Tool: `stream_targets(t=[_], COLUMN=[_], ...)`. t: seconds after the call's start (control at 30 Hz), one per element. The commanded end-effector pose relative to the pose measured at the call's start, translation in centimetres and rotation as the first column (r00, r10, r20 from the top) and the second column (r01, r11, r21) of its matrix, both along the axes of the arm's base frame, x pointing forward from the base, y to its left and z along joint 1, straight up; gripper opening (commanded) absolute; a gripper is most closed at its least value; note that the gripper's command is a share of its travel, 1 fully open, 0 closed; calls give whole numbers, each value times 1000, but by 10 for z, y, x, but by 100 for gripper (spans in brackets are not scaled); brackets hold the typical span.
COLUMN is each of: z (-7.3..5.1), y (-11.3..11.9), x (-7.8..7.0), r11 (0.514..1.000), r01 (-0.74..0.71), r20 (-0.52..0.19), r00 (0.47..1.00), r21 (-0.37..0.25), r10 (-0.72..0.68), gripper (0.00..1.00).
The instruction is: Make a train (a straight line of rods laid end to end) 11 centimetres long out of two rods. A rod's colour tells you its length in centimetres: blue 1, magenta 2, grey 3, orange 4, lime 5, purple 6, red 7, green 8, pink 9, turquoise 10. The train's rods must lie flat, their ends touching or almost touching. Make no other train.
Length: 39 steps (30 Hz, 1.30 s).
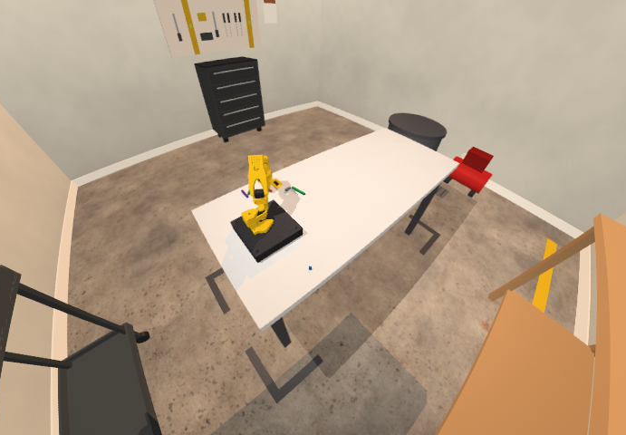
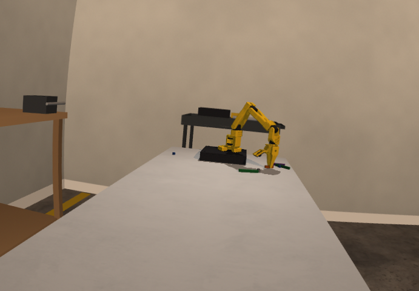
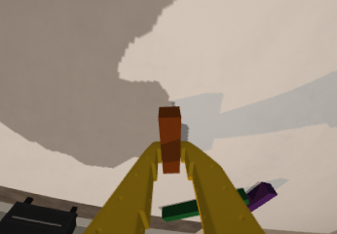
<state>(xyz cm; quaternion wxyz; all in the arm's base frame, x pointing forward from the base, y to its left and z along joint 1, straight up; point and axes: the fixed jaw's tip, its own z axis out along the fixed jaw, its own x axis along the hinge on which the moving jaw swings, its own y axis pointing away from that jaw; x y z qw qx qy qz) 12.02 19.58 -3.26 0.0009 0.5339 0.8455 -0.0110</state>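
Currently, working from the left of the wrist view, you see the dark drawer cabinet (image 3: 32, 221) low in the corner, below and left of the claw (image 3: 170, 157). The yellow fingers converge on an orange rod (image 3: 169, 138). The claw is closed almost fully and clamps this rod near its lower end; the rest of the rod projects beyond the fingertips. Below and right of the claw, a green rod (image 3: 181, 211) lies flat on the white table (image 3: 283, 39), partly hidden behind the right-hand finger. Just right of that finger, a purple rod (image 3: 261, 194) lies flat; its end touches or almost touches the green rod, and the finger does not cover the joint.

In the exterior view, note the blue rod (image 2: 173, 153) far left of the claw, well apart from the other rods. The arm stands on a black base plate (image 2: 207, 156). A second green rod (image 2: 248, 170) lies flat just left of the claw (image 2: 267, 163), with a small grey piece (image 2: 258, 170) at its right end. The claw points straight down, the orange rod (image 2: 267, 167) at or just above the table surface; contact cannot be confirmed. More rods lie just right of the claw, their colours too small to separate
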Motion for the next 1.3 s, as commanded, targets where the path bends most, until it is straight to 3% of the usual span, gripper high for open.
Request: stream_targets(t=[0.0,0.67,1.27], z=[-3,-5,-5], y=[1,2,2], x=[-1,-1,-1], r11=[1000,1000,1000], r01=[2,2,2], r20=[-1,4,4], r00=[1000,1000,1000], r21=[-1,8,8], r10=[-2,-2,-2], gripper=[0,0,6])
